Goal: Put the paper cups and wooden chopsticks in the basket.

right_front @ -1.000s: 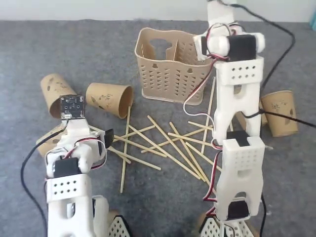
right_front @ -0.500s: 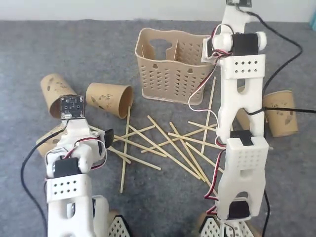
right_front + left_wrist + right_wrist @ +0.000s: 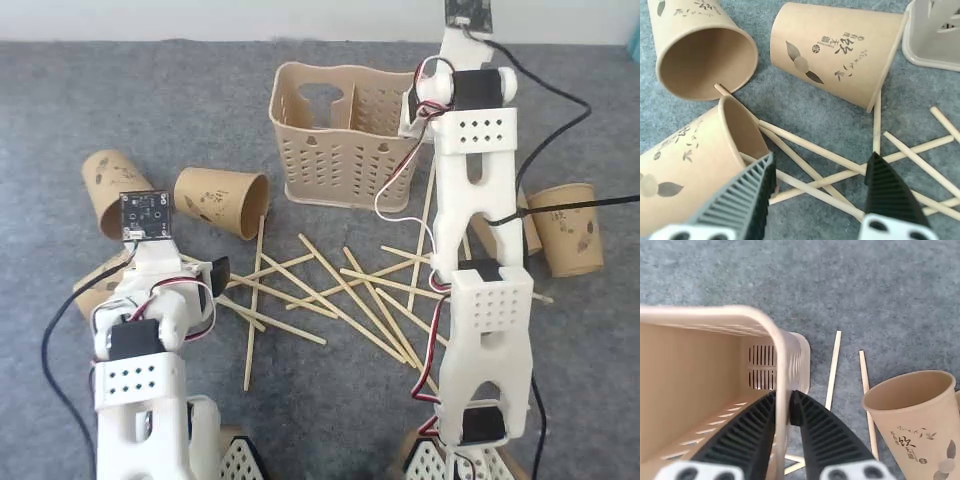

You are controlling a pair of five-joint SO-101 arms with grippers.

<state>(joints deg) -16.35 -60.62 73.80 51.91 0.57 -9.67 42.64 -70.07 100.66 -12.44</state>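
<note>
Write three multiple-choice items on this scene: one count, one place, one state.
1. Paper cups lying on the carpet in the left wrist view: A one; B three; C five.
2. The right gripper is at: A a paper cup; B the carpet; C the basket's wall.
3. The left gripper is: A open; B shut on a paper cup; C shut on the basket.
Answers: 1 B, three cups lie on their sides there. 2 C, its fingers sit close on either side of the wall. 3 A, its fingers stand apart above the chopsticks.
</note>
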